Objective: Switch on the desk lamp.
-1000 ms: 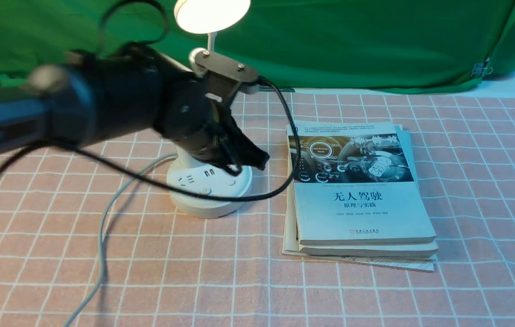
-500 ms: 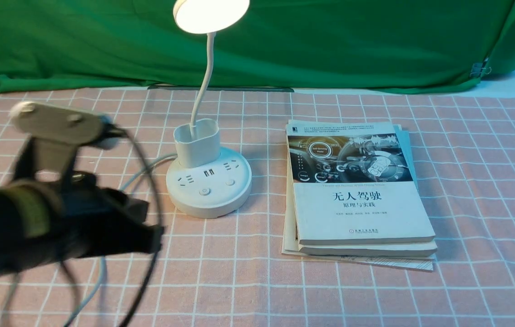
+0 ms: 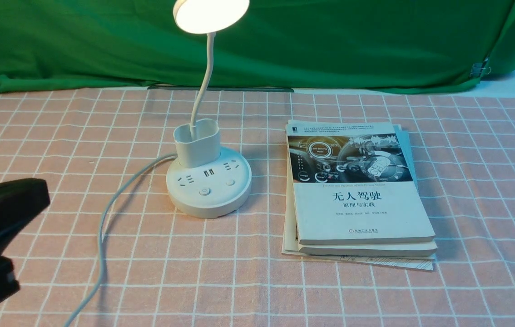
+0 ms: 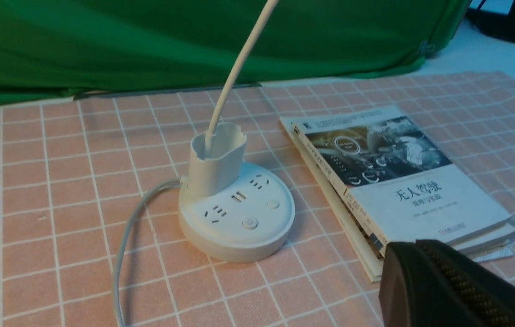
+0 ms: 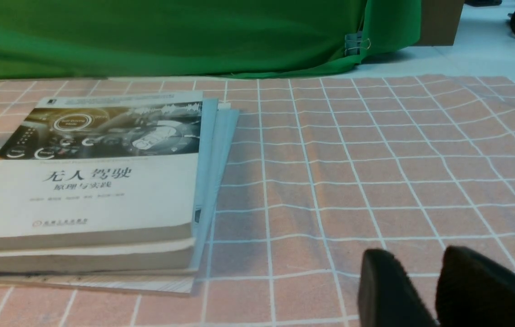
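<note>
**Desk lamp is shining beside a stack of books**

The desk lamp (image 3: 208, 184) is standing upright on the checked cloth (image 3: 248, 281), left of the middle in the front view, and its round head (image 3: 212, 13) is glowing bright white. The thin neck (image 3: 203, 86) is rising in a gentle bend out of the oval cup (image 3: 197, 145), which is sitting at the back of the round base. Sockets and two round buttons are showing on the base's top, and the grey cord (image 3: 101, 236) is curving away to the left and towards the camera.

The left gripper (image 4: 414, 247) is hovering well apart from the lamp, at the left edge of the front view, its fingers pressed together with nothing between them. The right gripper (image 5: 416, 254) is holding its fingers slightly spread, a narrow gap showing between them, and it is gripping nothing.

To the right of the lamp, the books (image 3: 362, 209) are lying flat in a slightly uneven stack, apart from the base. A green curtain (image 3: 330, 45) is hanging behind everything.
</note>
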Robot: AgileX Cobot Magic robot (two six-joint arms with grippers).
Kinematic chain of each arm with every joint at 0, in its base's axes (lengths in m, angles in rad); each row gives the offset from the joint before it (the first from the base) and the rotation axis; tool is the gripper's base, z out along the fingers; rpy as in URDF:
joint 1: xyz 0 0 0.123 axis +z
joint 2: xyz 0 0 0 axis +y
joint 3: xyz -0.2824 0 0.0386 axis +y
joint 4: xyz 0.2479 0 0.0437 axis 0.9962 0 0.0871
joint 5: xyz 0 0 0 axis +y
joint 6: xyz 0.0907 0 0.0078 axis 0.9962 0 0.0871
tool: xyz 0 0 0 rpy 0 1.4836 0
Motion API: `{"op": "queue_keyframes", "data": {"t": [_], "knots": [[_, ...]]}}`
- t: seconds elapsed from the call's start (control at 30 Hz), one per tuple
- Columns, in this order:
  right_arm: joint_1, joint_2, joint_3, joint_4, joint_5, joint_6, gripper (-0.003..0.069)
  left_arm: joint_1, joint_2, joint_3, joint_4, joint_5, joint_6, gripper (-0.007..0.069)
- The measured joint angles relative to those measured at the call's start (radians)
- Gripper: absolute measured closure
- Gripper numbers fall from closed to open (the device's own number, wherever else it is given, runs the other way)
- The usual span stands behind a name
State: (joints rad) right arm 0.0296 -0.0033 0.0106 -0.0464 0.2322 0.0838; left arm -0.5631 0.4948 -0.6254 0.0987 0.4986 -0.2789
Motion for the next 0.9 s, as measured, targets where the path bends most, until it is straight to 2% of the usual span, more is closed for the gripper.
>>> {"op": "queue_keyframes", "data": {"t": [0.4,0.53,0.67,0.73,0.77,0.83,0.9], "knots": [[0.0,0.0,0.0,0.0,0.0,0.0,0.0418,0.0,-0.029,0.019,0.169,-0.027,-0.011,0.0603],[0.0,0.0,0.0,0.0,0.0,0.0,0.0418,0.061,-0.081,0.118,0.19,-0.156,-0.011,0.0603],[0.0,0.0,0.0,0.0,0.0,0.0,0.0418,0.218,-0.152,0.238,0.093,-0.277,-0.001,0.0603],[0.0,0.0,0.0,0.0,0.0,0.0,0.0418,0.337,-0.202,0.312,-0.033,-0.342,0.057,0.0603],[0.0,0.0,0.0,0.0,0.0,0.0,0.0418,0.347,-0.207,0.32,-0.046,-0.348,0.066,0.0603],[0.0,0.0,0.0,0.0,0.0,0.0,0.0418,0.442,-0.284,0.423,-0.16,-0.409,0.18,0.0603],[0.0,0.0,0.0,0.0,0.0,0.0,0.0418,0.498,-0.361,0.504,-0.192,-0.434,0.24,0.0603]]}}
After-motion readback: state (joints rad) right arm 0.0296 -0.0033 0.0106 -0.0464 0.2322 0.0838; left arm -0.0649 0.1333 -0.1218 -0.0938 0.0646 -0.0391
